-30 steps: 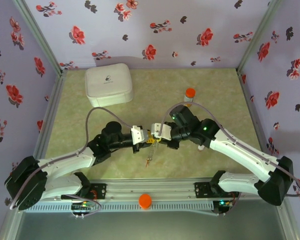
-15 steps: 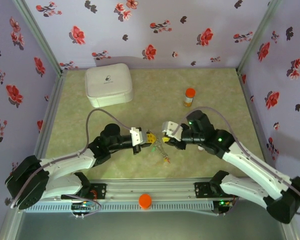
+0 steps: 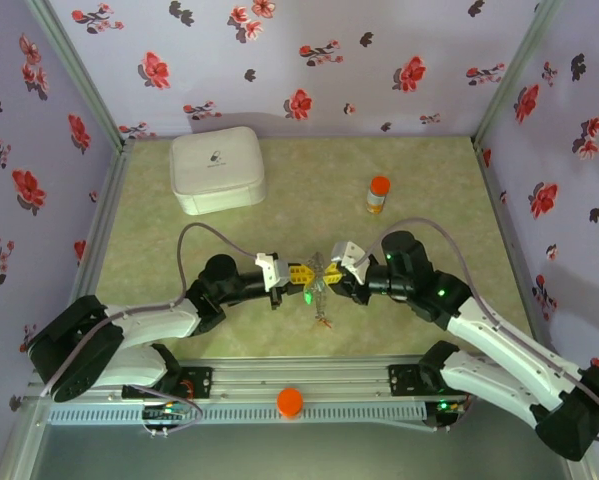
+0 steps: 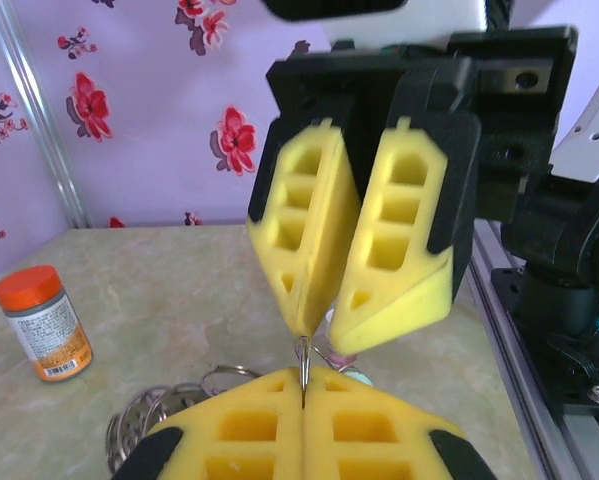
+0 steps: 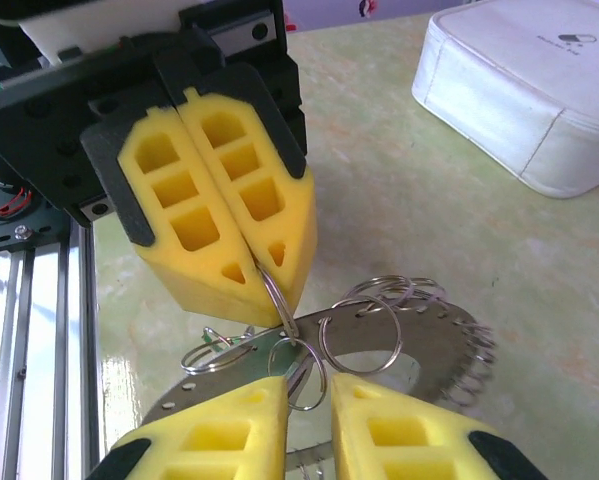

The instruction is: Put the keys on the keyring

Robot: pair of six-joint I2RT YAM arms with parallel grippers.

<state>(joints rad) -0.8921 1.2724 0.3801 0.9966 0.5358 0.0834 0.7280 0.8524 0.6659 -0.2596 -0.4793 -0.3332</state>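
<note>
My left jaws are clenched on the keyring (image 5: 429, 332). Their yellow pads (image 5: 219, 215) pinch 1 of the thin wire loops that hang from its flat, hole-punched band. In my left wrist view a thin metal edge stands clamped between my 2 pads.

My right jaws face them tip to tip from the right. They stand slightly apart with a few wire loops in the gap, and I cannot tell whether they pinch any of them.

The keyring hangs between my 2 sets of jaws over the near middle of the counter (image 3: 439, 200). I cannot tell whether its lower edge touches the surface. A few tiny keys (image 3: 323, 320) dangle just below it on the near side, too small to tell apart.

There are 2 containers, both well apart from the keyring. A small bottle (image 3: 378, 195) stands upright to the far right of my jaws with its orange cap on, and I cannot make out what is inside. A white case (image 3: 217, 170) with rounded corners lies in the far left part of the counter. It is shut, so its contents are hidden.
</note>
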